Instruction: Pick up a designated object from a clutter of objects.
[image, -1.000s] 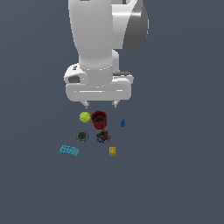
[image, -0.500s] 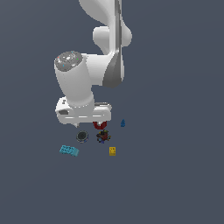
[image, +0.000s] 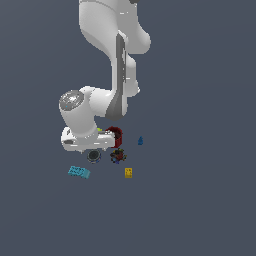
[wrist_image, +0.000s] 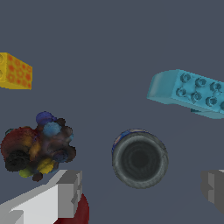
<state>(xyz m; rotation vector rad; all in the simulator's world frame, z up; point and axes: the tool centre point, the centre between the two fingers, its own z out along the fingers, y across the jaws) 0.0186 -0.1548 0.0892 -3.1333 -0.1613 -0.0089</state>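
On the grey worktop (image: 200, 200) the round dark can (wrist_image: 139, 159) stands upright, and the pincer (wrist_image: 140, 192) hangs over it spread wide, holding nothing, with one finger (wrist_image: 68, 192) on each side of the can and neither touching it. Seen in the exterior view, the dark multicoloured lump (image: 117, 156) sits just beside the can at 3 o'clock, the cyan flat brick (image: 79, 172) near it at 8 o'clock and the yellow block (image: 128, 173) at 4 o'clock. The dark red cup (image: 115, 134) stands at 1 o'clock, partly hidden by the arm.
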